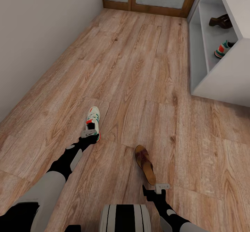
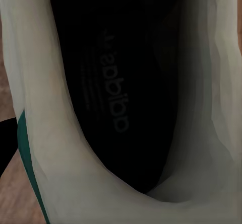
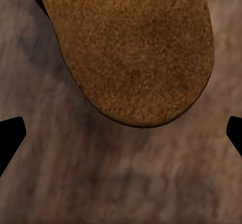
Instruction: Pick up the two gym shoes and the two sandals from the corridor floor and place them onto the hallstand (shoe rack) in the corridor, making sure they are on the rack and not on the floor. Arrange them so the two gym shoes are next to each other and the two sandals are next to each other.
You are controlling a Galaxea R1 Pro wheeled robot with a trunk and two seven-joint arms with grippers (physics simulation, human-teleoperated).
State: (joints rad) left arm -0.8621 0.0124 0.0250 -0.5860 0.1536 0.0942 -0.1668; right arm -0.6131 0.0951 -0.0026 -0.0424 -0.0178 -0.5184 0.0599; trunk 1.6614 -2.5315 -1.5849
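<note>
Gym shoe point(image 1: 93, 118) under left claw point(image 1: 89, 133); sandal point(image 1: 145, 164) just ahead of right claw point(image 1: 161, 187)

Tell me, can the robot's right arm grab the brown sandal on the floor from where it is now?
Probably yes. The right gripper sits just behind the heel of the sandal on the floor. In the right wrist view the heel lies straight ahead between the spread fingertips, with bare wood between.

Faint mirrored "adidas" wordmark on the dark insole point(image 2: 108, 90) inside the gym shoe point(image 2: 60, 148)
</note>
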